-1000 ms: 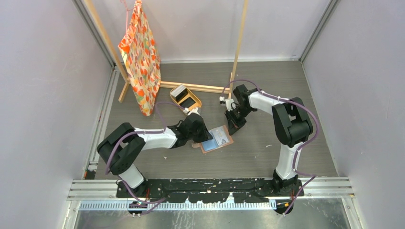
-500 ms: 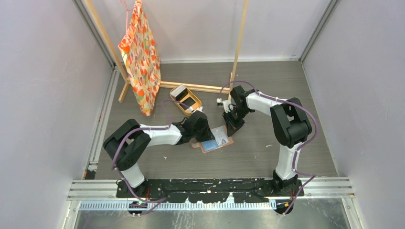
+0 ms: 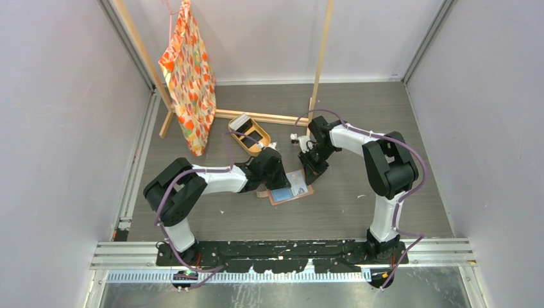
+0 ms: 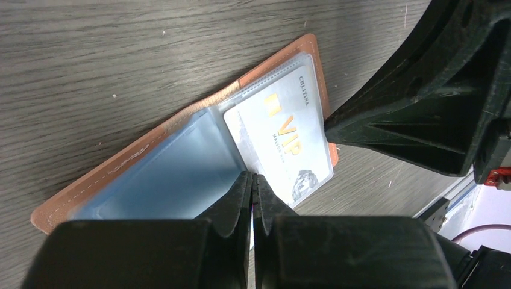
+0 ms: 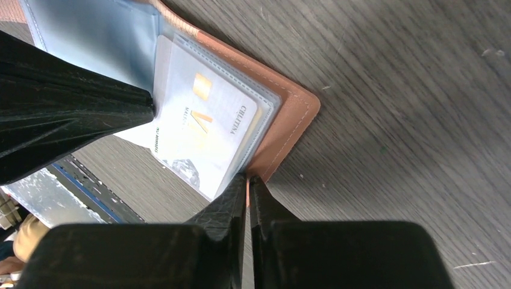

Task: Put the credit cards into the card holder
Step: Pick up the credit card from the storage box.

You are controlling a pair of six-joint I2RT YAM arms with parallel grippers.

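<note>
Grey wood-grain bench [image 3: 359,109] fills the space between pale walls. The left hand [image 4: 252,180] is pinched shut with nothing between its fingers. Its tip presses down at the fold of the card holder [image 5: 292,117], probably to pin the open wallet flat so it cannot slide or flip closed.

The right hand [image 5: 247,180] is likewise closed and empty, its tip set at the holder's far-right edge. It looks to serve as a blunt pusher rather than a clamp. A white VIP card [image 4: 280,144] sits under the clear pocket on the right half, and one end sticks out past the leather. I judge it is being nudged fully home.

The holder lies open mid-bench between both arms. Further left and farther back, a tan tray [image 3: 268,138] holds more cards [image 3: 241,121].
</note>
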